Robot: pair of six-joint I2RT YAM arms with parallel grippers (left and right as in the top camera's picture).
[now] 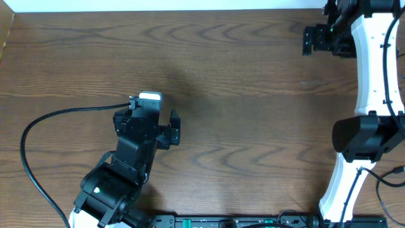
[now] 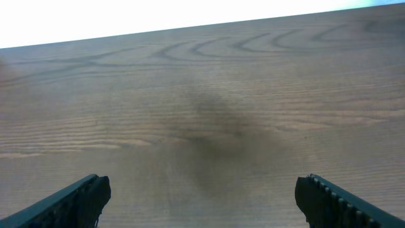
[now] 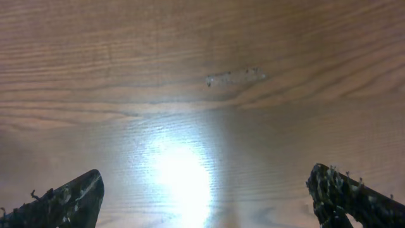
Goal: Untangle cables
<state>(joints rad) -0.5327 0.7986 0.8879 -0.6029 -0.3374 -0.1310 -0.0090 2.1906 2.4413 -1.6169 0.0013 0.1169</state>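
Cables can be made out; both ridged black jaws gape empty over the wood-grained table (image 1: 253,95).

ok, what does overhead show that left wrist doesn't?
Only overhead: the white right arm, the right gripper at the far right corner, a black lead looping off the left wrist. Only left wrist: its own ribbed fingers wide apart, a dark shadow ahead. Both: the left gripper, brown wood-grain table.
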